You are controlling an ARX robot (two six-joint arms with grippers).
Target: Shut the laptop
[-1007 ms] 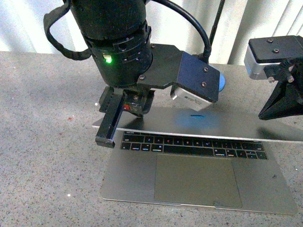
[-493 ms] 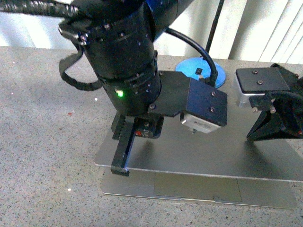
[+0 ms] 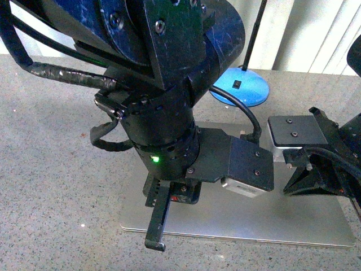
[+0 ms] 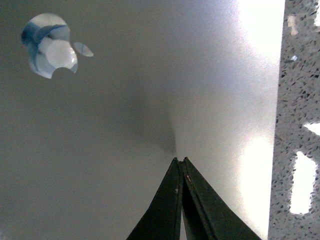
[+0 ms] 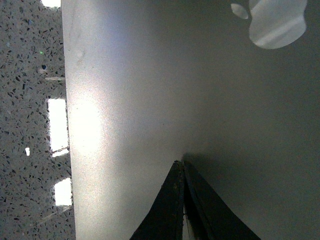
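The silver-grey laptop (image 3: 225, 223) lies on the speckled stone table with its lid down flat; no keys or trackpad show. My left gripper (image 3: 155, 244) is shut, its tips (image 4: 180, 161) pressed on the lid near its front left part. My right gripper (image 3: 289, 191) is also shut and empty, with its tips (image 5: 180, 163) resting on the right part of the lid. The shiny apple logo (image 4: 50, 46) shows on the lid in the left wrist view, and the same logo (image 5: 277, 22) appears in the right wrist view. My left arm hides much of the lid from the front.
A blue round lamp base (image 3: 240, 84) with a thin black pole stands behind the laptop. The grey speckled table (image 3: 56, 169) stretches to the left. White vertical blinds hang at the back. Table surface (image 4: 300, 100) borders the lid edge.
The lid has come down from half open, covering the keyboard and then the trackpad. Both grippers have moved down and toward the front with it.
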